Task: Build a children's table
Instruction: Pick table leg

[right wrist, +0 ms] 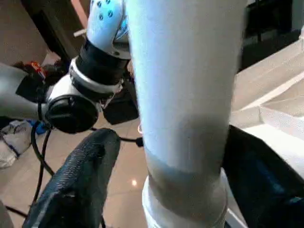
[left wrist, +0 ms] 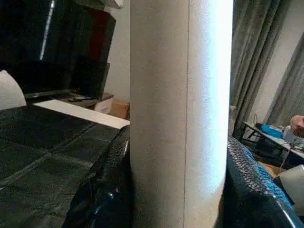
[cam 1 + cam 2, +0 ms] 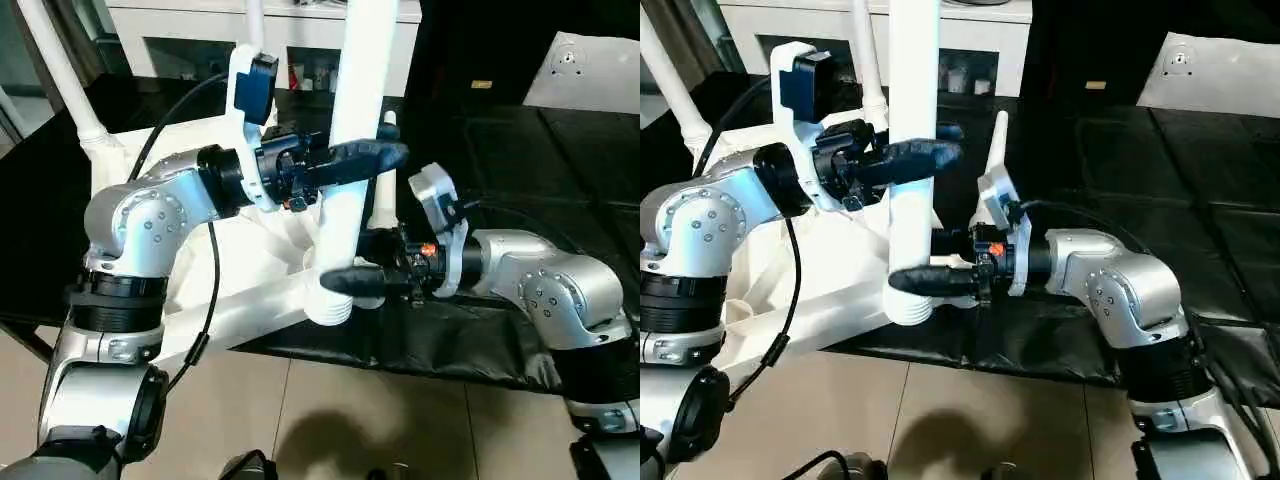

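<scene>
Left eye view: black mat (image 3: 560, 180), tiled floor (image 3: 330, 420), white cabinet (image 3: 180, 30) at 12 o'clock. Table (image 3: 250, 300) upside down. Left gripper (image 3: 345, 160) pinches upright leg (image 3: 350, 120); right gripper (image 3: 350, 283) spread around its threaded base.

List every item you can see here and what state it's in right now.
Near leg: upright, base at a corner socket of the table top.
Table top: upside down, ribs showing.
Far-left leg: standing in its socket.
Left gripper: jaws clamped on near leg.
Right gripper: jaws open around its base.
</scene>
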Controlling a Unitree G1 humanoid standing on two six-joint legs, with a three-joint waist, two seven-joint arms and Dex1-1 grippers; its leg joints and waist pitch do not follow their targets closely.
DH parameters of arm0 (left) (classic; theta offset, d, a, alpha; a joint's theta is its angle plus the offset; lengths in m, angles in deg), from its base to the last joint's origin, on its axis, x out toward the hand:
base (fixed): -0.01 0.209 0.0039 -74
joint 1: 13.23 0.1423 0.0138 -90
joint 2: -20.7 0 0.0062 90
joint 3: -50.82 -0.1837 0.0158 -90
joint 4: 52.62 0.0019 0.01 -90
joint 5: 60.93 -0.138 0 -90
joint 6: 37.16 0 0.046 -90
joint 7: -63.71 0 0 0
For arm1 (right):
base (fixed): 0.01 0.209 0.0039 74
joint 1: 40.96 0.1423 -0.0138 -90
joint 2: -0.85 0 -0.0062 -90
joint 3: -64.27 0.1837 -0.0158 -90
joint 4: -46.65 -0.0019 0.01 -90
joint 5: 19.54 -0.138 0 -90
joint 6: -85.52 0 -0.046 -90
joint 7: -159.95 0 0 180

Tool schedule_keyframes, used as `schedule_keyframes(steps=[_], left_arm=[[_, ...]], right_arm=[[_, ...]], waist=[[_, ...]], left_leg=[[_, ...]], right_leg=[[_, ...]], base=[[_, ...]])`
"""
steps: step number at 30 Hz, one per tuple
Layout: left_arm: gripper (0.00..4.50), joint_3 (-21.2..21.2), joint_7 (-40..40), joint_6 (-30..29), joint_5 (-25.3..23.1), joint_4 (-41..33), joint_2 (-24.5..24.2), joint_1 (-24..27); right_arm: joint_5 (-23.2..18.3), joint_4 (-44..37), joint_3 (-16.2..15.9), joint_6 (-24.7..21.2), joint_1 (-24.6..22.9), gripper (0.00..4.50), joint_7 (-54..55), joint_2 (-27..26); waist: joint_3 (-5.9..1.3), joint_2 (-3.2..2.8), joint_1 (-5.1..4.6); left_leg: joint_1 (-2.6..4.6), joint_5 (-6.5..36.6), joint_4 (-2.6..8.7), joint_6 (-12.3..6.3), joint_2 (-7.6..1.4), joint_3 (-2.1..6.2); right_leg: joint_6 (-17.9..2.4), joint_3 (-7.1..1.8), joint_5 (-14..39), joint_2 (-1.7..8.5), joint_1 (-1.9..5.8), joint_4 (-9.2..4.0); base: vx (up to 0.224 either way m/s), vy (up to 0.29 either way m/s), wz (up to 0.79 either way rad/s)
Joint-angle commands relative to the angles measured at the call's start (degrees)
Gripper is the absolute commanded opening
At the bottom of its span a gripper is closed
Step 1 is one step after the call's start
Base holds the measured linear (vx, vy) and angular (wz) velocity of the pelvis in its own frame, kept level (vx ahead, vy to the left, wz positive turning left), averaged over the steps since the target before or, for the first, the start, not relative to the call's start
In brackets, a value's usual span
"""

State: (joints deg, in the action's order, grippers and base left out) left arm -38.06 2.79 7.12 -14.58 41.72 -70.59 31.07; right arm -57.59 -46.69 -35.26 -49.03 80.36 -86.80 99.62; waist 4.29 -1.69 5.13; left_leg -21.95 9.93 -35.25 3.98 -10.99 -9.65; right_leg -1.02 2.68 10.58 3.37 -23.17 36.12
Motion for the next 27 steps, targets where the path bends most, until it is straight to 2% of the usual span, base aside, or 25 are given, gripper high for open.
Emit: schedule_keyframes(steps=[1,4,5,8,9,18,21,27], left_arm=[[1.8,-0.76,-0.54,1.34,-0.69,0.01,0.03,-1.52],[1.8,-0.97,-0.7,1.36,-0.65,0.07,0.12,-1.6],[1.8,-1.07,-0.81,1.45,-0.8,0.16,0.22,-1.67],[1.8,-1.2,-0.88,1.64,-1.09,0.25,0.6,-1.77],[1.8,-1.15,-0.79,1.65,-1.0,0.26,0.75,-1.8],[1.8,-0.93,-0.05,2.08,-0.63,0.47,1.62,-2.37],[1.8,-0.95,-0.21,2.12,-0.76,0.5,1.6,-2.41],[1.8,-0.59,0.66,1.68,-0.95,0.89,1.65,-2.88]], right_arm=[[0.16,-1.02,-0.26,0.83,0.93,3.69,-0.77,-0.32],[-0.08,-0.64,0.01,0.87,1.09,3.7,-0.78,-0.84],[-0.43,-0.41,0.13,0.83,1.18,3.42,-0.88,-1.01],[-0.68,0.2,0.1,1.25,1.36,3.32,-0.4,-1.81],[-0.58,0.35,0.12,1.48,1.37,3.11,-0.1,-2.14],[0.07,1.07,-0.18,1.23,1.5,2.5,-0.33,-2.42],[0.25,1.18,-0.3,1.27,1.52,2.16,-0.51,-2.32],[0.77,1.88,-0.75,1.92,1.71,1.93,-0.68,-2.37]], waist=[[-5.13,-0.27,0.16],[-5.13,-0.14,0.12],[-5.12,-0.06,0.12],[-5.14,-0.09,0.12],[-5.19,-0.12,0.12],[-5.13,-0.14,0.13],[-5.16,-0.16,0.12],[-5.21,-0.22,0.14]], left_leg=[[0.69,7.98,3.52,-0.86,-1.29,0.39],[0.66,8.08,3.5,-0.94,-1.23,0.34],[0.68,8.15,3.51,-0.94,-1.24,0.34],[0.65,7.86,3.48,-0.97,-1.25,0.34],[0.65,7.72,3.45,-1.01,-1.25,0.34],[0.67,7.95,3.48,-1.05,-1.25,0.33],[0.65,7.86,3.48,-1.06,-1.24,0.36],[0.66,7.91,3.45,-1.07,-1.24,0.37]], right_leg=[[-12.24,-2.15,8.87,3.58,3.56,-4.09],[-12.34,-2.14,8.9,3.5,3.56,-4.13],[-12.33,-2.15,9.04,3.51,3.58,-4.14],[-12.41,-2.14,8.83,3.51,3.59,-4.12],[-12.5,-2.14,8.55,3.54,3.59,-4.07],[-12.62,-2.13,8.51,3.52,3.61,-4.11],[-12.43,-2.12,8.74,3.53,3.66,-4.12],[-12.67,-2.1,7.94,3.5,3.64,-4.05]], base=[[0.0,0.0,0.0],[0.0,0.0,0.0],[0.0,0.0,0.0],[0.0,0.0,0.0],[0.0,0.0,0.0],[0.0,0.0,0.0],[0.0,0.0,0.0],[0.0,0.0,0.0]])
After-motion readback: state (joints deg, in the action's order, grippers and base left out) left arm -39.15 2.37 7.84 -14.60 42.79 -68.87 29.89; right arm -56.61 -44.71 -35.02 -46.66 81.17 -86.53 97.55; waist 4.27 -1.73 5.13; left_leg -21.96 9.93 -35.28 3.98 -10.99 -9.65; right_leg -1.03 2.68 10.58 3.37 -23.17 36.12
